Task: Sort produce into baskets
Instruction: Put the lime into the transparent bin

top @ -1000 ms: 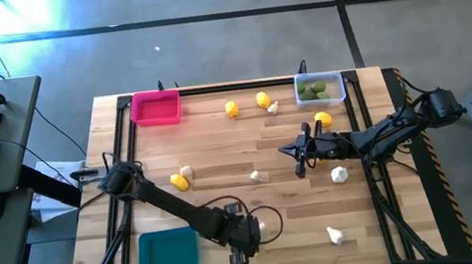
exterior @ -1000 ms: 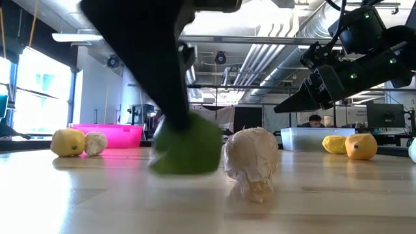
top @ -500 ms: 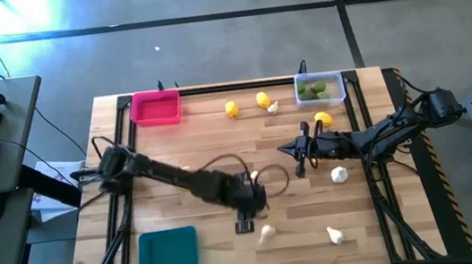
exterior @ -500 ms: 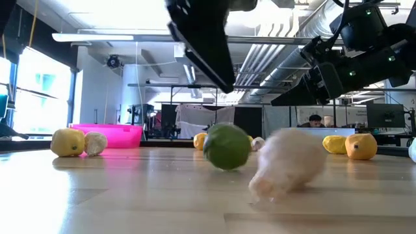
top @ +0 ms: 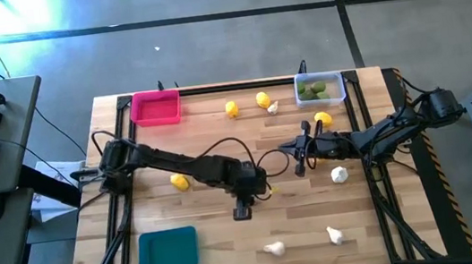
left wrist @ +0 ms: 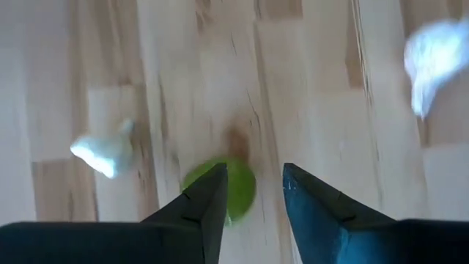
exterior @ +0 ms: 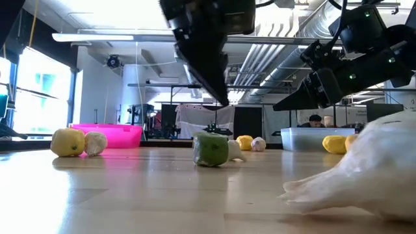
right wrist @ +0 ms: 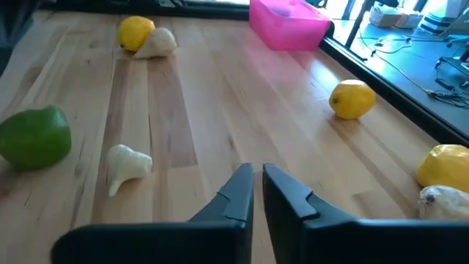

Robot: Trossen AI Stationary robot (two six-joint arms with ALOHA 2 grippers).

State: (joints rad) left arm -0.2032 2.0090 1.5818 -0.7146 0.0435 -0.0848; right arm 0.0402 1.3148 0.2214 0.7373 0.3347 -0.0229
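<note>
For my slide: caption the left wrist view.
Left gripper open above a lime on the wooden table, garlic bulbs nearby.

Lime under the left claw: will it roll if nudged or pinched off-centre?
Probably. The lime is round and sits free on smooth bare wood, so a glancing touch from the left claw could send it off. It looks rigid, likely holding shape when pinched.

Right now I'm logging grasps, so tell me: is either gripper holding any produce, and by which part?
Nothing is held. The left gripper hangs open above a lime that lies on the table. The right gripper hovers empty, fingers nearly together, over bare wood.
</note>
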